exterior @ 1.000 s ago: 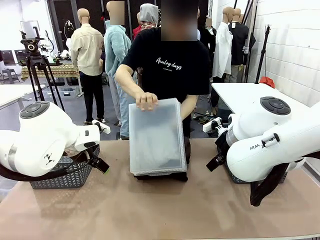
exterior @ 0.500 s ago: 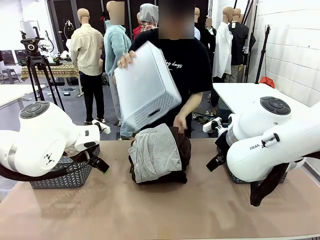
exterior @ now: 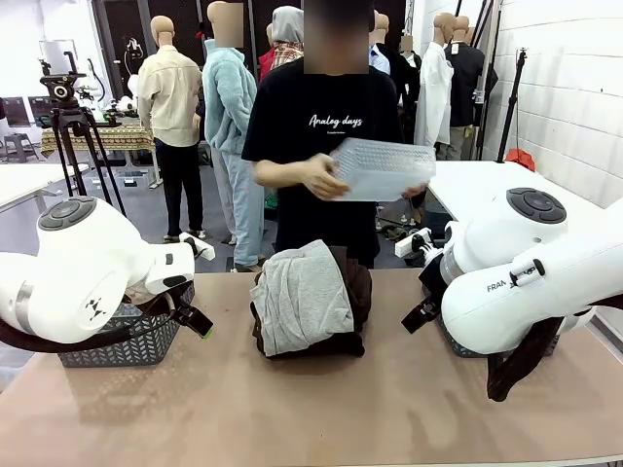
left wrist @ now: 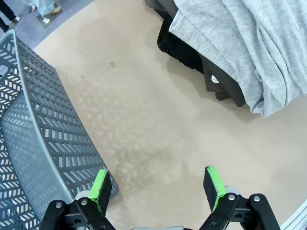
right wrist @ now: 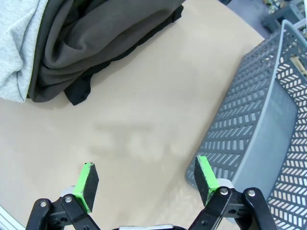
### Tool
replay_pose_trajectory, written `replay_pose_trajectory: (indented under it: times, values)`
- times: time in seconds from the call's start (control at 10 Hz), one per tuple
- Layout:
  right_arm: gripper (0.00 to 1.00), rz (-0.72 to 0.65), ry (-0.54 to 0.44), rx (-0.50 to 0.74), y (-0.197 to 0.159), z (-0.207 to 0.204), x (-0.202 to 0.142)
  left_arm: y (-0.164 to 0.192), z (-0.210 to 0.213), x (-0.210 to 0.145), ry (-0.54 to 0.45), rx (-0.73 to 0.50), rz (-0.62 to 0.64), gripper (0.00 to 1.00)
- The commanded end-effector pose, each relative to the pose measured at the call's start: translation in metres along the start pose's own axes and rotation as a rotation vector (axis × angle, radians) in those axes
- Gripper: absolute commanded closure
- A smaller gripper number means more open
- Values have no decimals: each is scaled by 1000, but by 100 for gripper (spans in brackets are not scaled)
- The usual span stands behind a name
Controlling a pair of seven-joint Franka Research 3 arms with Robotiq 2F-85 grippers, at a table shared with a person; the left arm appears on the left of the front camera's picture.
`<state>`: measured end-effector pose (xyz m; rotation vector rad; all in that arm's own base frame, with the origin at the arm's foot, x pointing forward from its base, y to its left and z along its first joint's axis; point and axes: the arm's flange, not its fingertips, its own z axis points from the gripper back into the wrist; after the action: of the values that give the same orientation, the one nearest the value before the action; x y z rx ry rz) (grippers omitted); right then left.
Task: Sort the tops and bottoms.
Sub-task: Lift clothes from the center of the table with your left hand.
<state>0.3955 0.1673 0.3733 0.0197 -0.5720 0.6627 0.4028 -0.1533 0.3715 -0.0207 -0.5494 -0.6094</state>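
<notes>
A pile of folded garments lies mid-table. The light grey garment (exterior: 302, 297) is on top, over a dark brown one (exterior: 358, 287) and black ones (exterior: 311, 345). In the left wrist view the grey garment (left wrist: 249, 43) and black fabric (left wrist: 184, 48) sit at the upper right, well beyond my open left gripper (left wrist: 158, 188). The right wrist view has the grey garment (right wrist: 17, 43), the dark brown garment (right wrist: 96, 38) and a black edge (right wrist: 81, 93) at the upper left, apart from my open right gripper (right wrist: 146, 182). Neither gripper holds anything.
A grey mesh basket (exterior: 122, 341) stands at the table's left, close beside my left fingers (left wrist: 29, 124). A second grey basket (right wrist: 261, 110) stands at the right by my right arm. The person (exterior: 321, 126) holds a white bin (exterior: 380, 167) above the far edge.
The person lifted the upturned white bin off the pile, uncovering the garments, and now holds it at chest height to the right. Both arms stayed still.
</notes>
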Motion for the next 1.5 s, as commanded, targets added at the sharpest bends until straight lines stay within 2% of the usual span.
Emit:
replay_pose_trajectory:
  times: [0.0,0.2,0.3,0.4,0.7,0.9,1.0,1.2,1.4]
  values:
    - [0,-1,0,0,0,0,0,2,0,0,0,0,4,0]
    - [0,0,0,0,0,0,0,2,0,0,0,0,4,0]
    - [0,11,-38,-29,8,22,-3,0,0,0,0,0,0,0]
    - [0,7,-85,-28,7,47,-6,-11,25,-4,-62,30,-16,0]
    - [0,-14,-173,-12,-1,114,-23,-31,99,-17,-173,-59,-63,0]
    - [0,-24,-209,15,-9,140,-36,-33,145,-35,-172,-25,-48,0]
    - [0,-33,-227,23,-12,146,-40,-34,159,-50,-135,-9,-69,0]
    - [0,-28,-246,51,-13,145,-41,-24,180,-74,-142,48,-62,0]
    - [0,-19,-231,67,-10,145,-38,-28,187,-83,-157,7,-67,0]
